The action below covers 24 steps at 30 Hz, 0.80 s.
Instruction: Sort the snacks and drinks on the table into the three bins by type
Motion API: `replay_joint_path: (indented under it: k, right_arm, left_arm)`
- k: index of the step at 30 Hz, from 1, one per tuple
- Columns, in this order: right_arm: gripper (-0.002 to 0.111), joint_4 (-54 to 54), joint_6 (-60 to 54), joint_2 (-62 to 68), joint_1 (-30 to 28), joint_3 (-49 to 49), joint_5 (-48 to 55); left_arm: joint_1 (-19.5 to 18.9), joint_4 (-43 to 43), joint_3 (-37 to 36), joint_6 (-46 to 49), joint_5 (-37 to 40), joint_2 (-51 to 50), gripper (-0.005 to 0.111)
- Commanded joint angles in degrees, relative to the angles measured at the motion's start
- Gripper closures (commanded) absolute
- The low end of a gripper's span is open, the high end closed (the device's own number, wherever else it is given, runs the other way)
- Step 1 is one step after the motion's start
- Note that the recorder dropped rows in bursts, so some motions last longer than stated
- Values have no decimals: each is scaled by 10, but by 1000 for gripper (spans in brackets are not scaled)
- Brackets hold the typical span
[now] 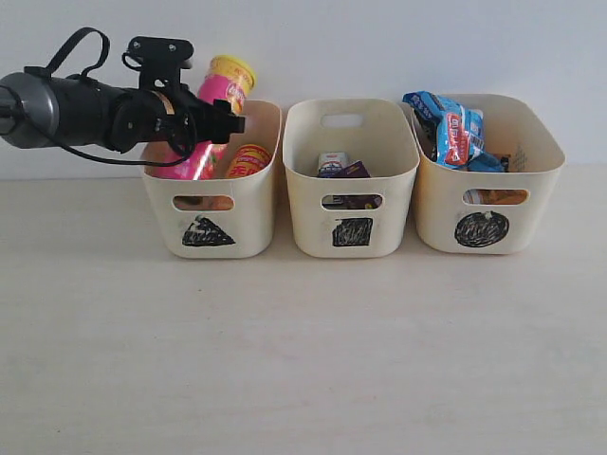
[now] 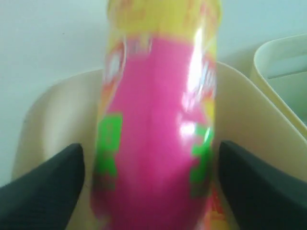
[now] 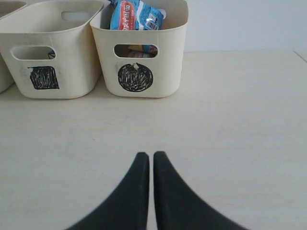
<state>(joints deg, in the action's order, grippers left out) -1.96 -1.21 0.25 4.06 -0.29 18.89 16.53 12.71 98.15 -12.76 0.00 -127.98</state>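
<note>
On the near side the pale table (image 1: 303,360) runs back to the bins; over it, in the right wrist view, the right gripper (image 3: 147,155) points toward the circle bin (image 3: 172,57), its jaws clenched together with only a hairline between them and nothing held. Farther back the three bins stand in a row, close together, marks facing forward. The triangle bin (image 1: 251,218) is on the left, the square bin (image 1: 313,218) in the middle and the circle bin on the right. Inside the triangle bin the yellow tube (image 1: 248,159) lies low with its end showing above the rim. To the left of it the pink tube (image 1: 213,90) leans upright, its yellow end well above the bin. Inside the square bin sit the white carton (image 1: 332,163) and, touching it, the purple carton (image 1: 357,171); inside the circle bin the blue packets (image 1: 450,128) pile above the rim, and the orange bag (image 1: 498,196) shows through the handle cutout. Above the triangle bin the left gripper (image 2: 151,153) straddles the pink tube, one of its fingers (image 2: 48,187) on each side; the left wrist view is blurred, yet a sliver of bin shows between each finger and the tube, so the jaws look released, not grasping. Behind everything stands a plain wall (image 1: 427,47).
</note>
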Motion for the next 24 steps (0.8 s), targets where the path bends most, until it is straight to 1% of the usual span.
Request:
replay_joint_path:
  k: [1, 4, 6, 9, 11, 13, 16, 18, 21, 24]
  right_arm:
    - [108, -1, 0, -3, -1, 3, 0]
    - [108, -1, 0, -3, -1, 3, 0]
    - [108, -1, 0, -3, -1, 3, 0]
    - [108, -1, 0, -3, -1, 3, 0]
    - [108, -1, 0, -3, -1, 3, 0]
    - [108, -1, 0, -3, -1, 3, 0]
    - [108, -1, 0, -3, -1, 3, 0]
    - [108, -1, 0, -3, -1, 3, 0]
    - [108, -1, 0, -3, -1, 3, 0]
    - [108, -1, 0, -3, -1, 3, 0]
  left_arm:
    - [-1, 0, 3, -6, 0, 3, 28]
    - [-1, 0, 3, -6, 0, 4, 23]
    - [-1, 0, 3, -6, 4, 5, 23]
    - [-1, 0, 3, -6, 12, 19, 25]
    - [-1, 0, 3, -5, 28, 34, 29]
    - [-1, 2, 3, 2, 52, 52, 39]
    - [-1, 2, 3, 14, 103, 85, 62]
    - [-1, 2, 3, 28, 145, 108, 80]
    - [-1, 4, 3, 45, 206, 139, 102]
    - [-1, 14, 3, 52, 276, 168, 103]
